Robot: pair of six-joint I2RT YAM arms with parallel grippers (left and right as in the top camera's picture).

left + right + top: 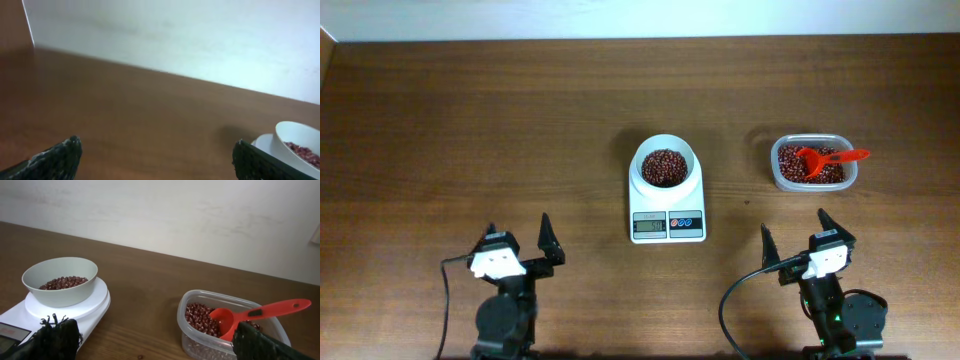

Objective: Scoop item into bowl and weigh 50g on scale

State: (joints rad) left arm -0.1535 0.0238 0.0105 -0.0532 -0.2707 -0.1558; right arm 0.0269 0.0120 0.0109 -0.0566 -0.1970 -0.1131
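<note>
Beans (664, 167), small red-brown ovals, are seen in the smooth round white bowl (665, 141) on the rectangular scale (667, 226) at frame centre. Left gripper (518, 224) and right gripper (793, 222), lower frame, are spread wide, empty.

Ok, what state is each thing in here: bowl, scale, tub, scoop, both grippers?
bowl: upright on the scale, partly filled with beans
scale: carrying the bowl, display too small to read
tub: lid off, holding more beans
scoop: lying in the tub, handle over its rim, not held
left gripper: open, empty
right gripper: open, empty
</note>
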